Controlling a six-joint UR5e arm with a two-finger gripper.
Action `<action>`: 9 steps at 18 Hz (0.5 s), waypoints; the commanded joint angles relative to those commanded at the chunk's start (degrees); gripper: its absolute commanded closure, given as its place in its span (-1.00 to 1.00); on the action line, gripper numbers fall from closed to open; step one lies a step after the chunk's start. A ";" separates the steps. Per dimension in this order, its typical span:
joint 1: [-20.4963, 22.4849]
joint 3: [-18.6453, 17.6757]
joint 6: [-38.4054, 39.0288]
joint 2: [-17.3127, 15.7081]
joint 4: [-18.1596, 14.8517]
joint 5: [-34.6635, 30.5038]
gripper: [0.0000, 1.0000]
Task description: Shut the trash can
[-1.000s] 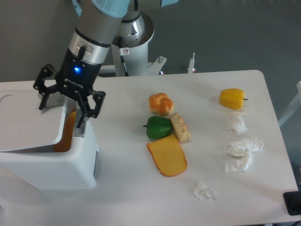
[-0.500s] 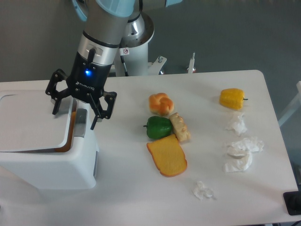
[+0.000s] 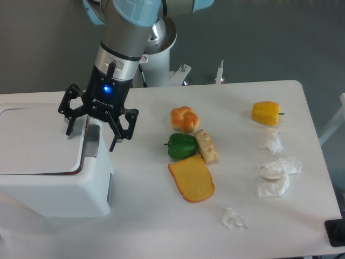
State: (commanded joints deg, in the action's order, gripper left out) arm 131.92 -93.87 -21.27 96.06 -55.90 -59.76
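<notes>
A white counter [image 3: 161, 226] stands before a dull grey wall, with the arm's pale pedestal at its far edge. The trash can [image 3: 54, 186] sits at the counter's left end, its flat lid [image 3: 38, 141] now lying level on the body. One second ago the lid was tilted up and an orange object showed through the gap along its right edge; half a second ago only a sliver of orange remained; now none shows. The grey latch tab [image 3: 92, 141] lies at the lid's right edge, though whether it has caught cannot be told from this angle. The pincer [image 3: 92, 132] hangs just above that edge with its fingers spread, gripping nothing, and has drifted rightward as the lid dropped. The closing therefore appears essentially done.

Farther right on the counter lie a bread roll [image 3: 184, 118], a green pepper [image 3: 180, 145], a tan pastry piece [image 3: 206, 145] and an orange slice of bread [image 3: 192, 178], clustered together. A yellow pepper [image 3: 266, 113] and several crumpled paper wads [image 3: 276, 168] lie well apart toward the right end.
</notes>
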 joint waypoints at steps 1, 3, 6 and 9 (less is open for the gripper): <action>0.17 0.09 0.17 0.00 0.09 -0.17 -1.00; 0.26 0.09 0.35 0.00 0.09 -0.44 -1.00; 0.26 0.00 0.35 0.09 0.09 -0.61 -1.00; 0.26 0.00 0.35 0.35 0.09 -0.70 -1.00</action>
State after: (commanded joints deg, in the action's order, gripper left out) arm 132.19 -93.87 -20.92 96.41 -55.81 -60.47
